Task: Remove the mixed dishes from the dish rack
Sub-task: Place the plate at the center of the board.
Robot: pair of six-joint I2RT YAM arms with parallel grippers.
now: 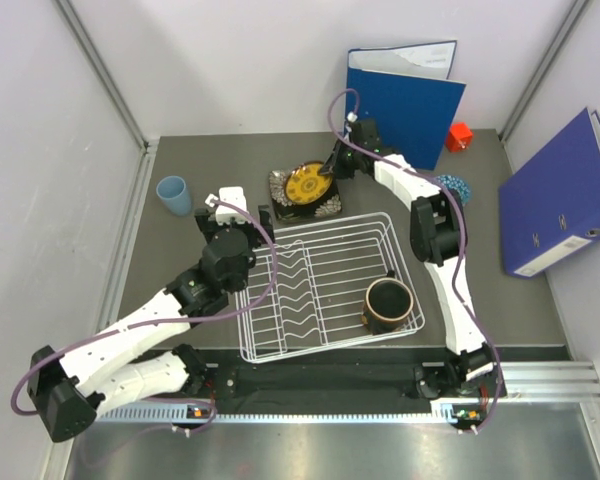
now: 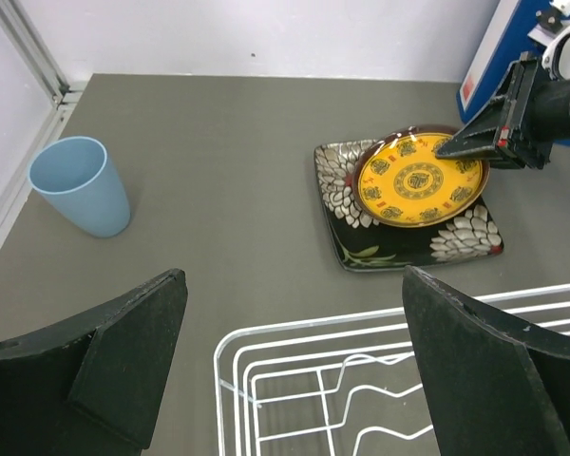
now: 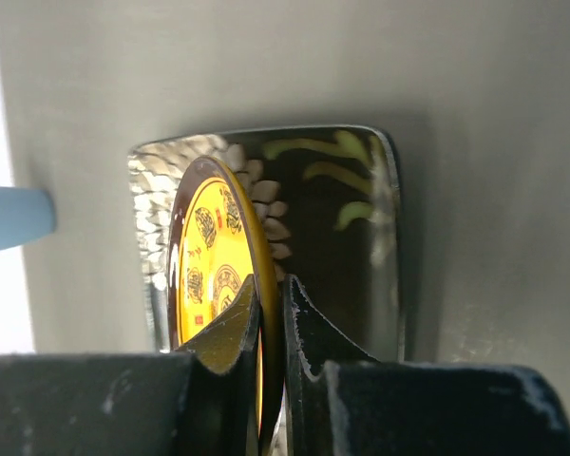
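In the top view, the step in hand is judged to be the setting-down of the small yellow dish (image 1: 307,184) on the black square plate (image 1: 332,209), which lies on the table just behind the dish rack (image 1: 248,335). The dish's far right edge is held by the right gripper (image 1: 327,172). The rack is seen to hold one thing only, the dark brown mug (image 1: 388,305), upright in its near right corner with nothing visible inside; the wavy dividers are bare. The light blue cup (image 1: 174,195) stands on the table well to the left of the rack. The speckled bowl (image 1: 456,186) is partly hidden behind the right arm, outside the rack. The left gripper (image 1: 233,215) is held over the rack's far left corner. In the left wrist view, that gripper's jaws are spread wide with nothing between them but the rack's wires below. The cup is shown upright with nothing in it, and the yellow dish is seen lying on the plate, perhaps slightly raised at the pinched side. In the right wrist view, the right jaws are closed tight on the dish's rim, with the plate directly beneath. The next move is judged to call for the rim to be released, gently enough that the dish settles flat on the plate without sliding, and for the fingers to be drawn back clear of it. After that only the mug is left to be lifted out of the rack.
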